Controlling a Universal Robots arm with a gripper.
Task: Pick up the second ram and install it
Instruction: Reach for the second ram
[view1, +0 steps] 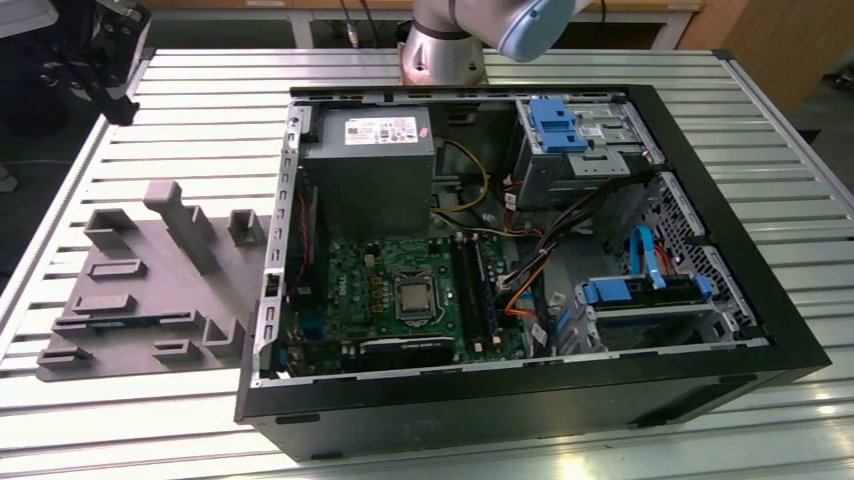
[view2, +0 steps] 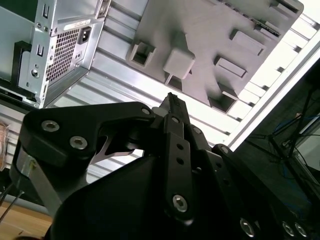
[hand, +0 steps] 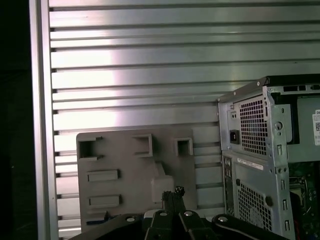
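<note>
**Asker:** Which step is in hand?

**Me:** The pick-up, barely begun, as I judge it. My pincer (view2: 172, 100) hangs above the grey plate (hand: 130, 185), which lies on the slatted metal table (view1: 200, 120) just beside the open computer case (view1: 534, 410). My fingers are pressed together and there is nothing between them.

**Asker:** Where is the memory stick?

**Me:** In the first wrist view a thin dark strip with a bluish tint lies flat at one edge of the grey plate. I take it for the memory stick (hand: 97, 218), though I cannot be sure. It is apart from my fingertips.

**Asker:** What would a grasp call for?

**Me:** Fingers parted and squared to the stick's long edges. It would need a light touch too, since a flat board in a recess offers little to hold.

**Asker:** What do the containers hold?

**Me:** The case lies on its side with its cover off. Inside are a grey power supply (view1: 367, 170), a green motherboard (view1: 400, 295) with long black slots (view1: 470, 285), blue drive brackets (view1: 621, 292) and loose cables (view1: 527, 280). I cannot tell whether any slot already holds a stick. The grey plate carries raised blocks and shallow pockets
</note>
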